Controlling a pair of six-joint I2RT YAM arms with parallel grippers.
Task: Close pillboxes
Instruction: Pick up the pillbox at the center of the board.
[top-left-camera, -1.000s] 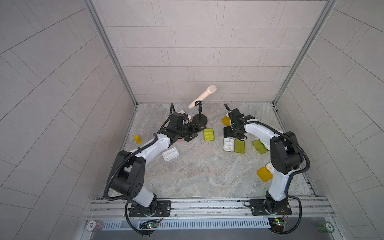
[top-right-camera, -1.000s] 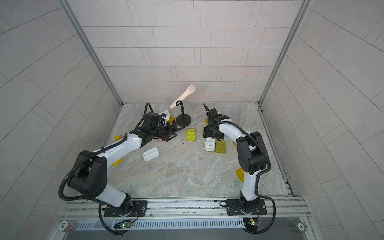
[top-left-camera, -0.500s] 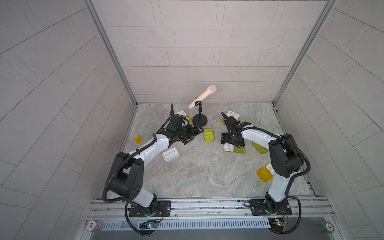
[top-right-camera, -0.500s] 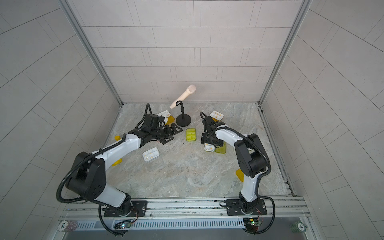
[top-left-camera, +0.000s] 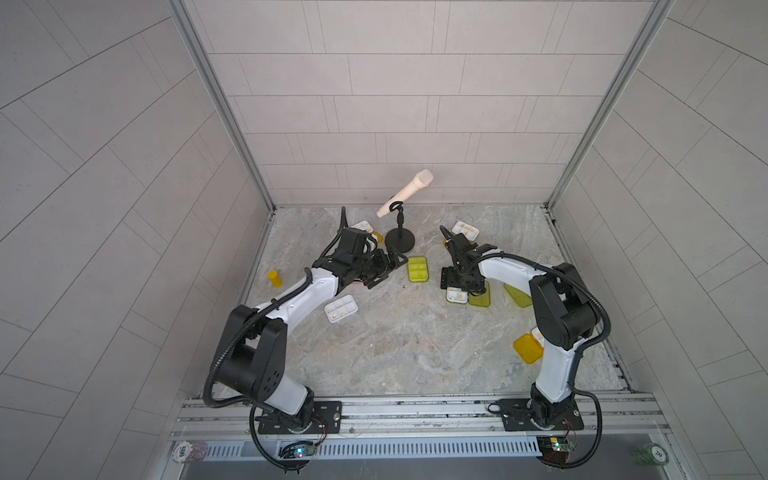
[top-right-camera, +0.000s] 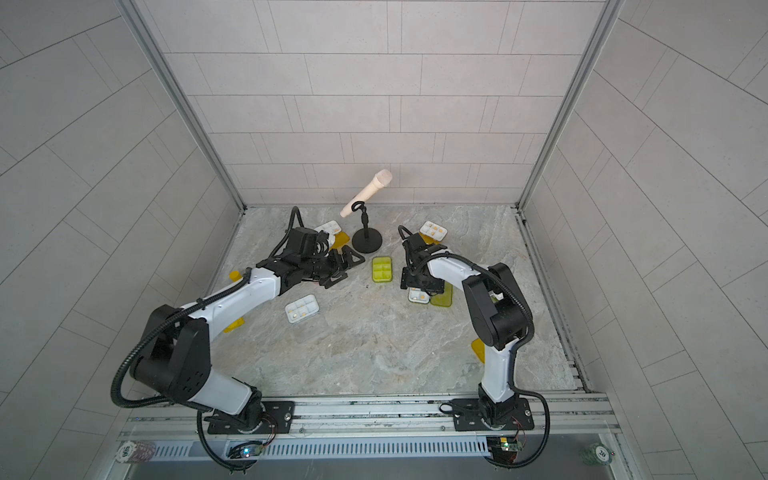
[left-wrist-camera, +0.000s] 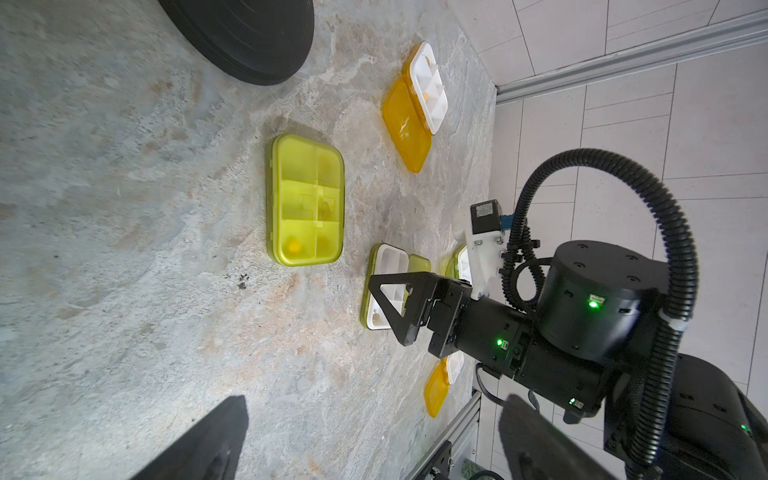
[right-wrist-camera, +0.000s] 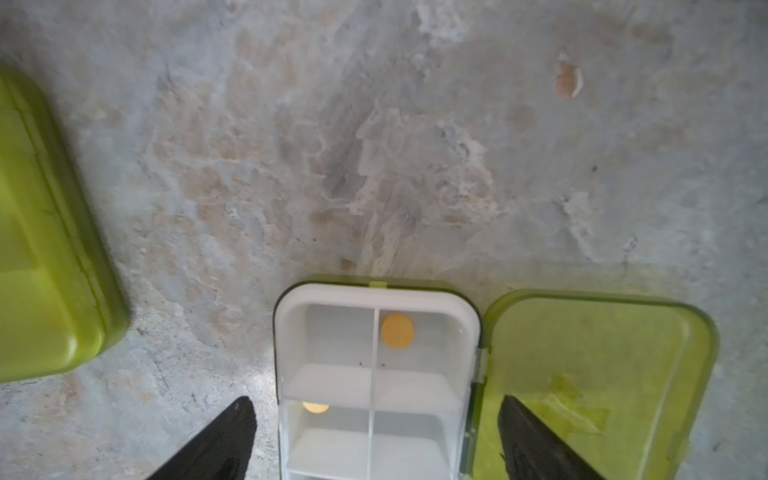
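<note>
A lime green pillbox (top-left-camera: 417, 269) (top-right-camera: 382, 269) (left-wrist-camera: 305, 199) lies closed mid-table. Right of it lies an open one: white tray (top-left-camera: 457, 296) (right-wrist-camera: 374, 374) holding orange pills, lime lid (top-left-camera: 480, 297) (right-wrist-camera: 594, 374) flat beside it. My right gripper (top-left-camera: 456, 286) (top-right-camera: 417, 286) (right-wrist-camera: 374, 440) hangs open over that tray, one finger above the lid, the other above the table. My left gripper (top-left-camera: 388, 268) (left-wrist-camera: 374, 436) is open and empty, left of the closed box. Other pillboxes lie open: clear-lidded (top-left-camera: 340, 309), orange-lidded at back left (top-left-camera: 362, 226), back right (top-left-camera: 465, 228) and front right (top-left-camera: 528, 349).
A microphone stand (top-left-camera: 400, 240) with a black round base stands at the back centre, close to my left gripper. A small yellow bottle (top-left-camera: 274, 278) stands near the left wall. Another lime lid (top-left-camera: 517, 295) lies under my right arm.
My right gripper has come forward from the back and down over the open lime box's tray, its jaws now wider. The left arm has barely moved.
</note>
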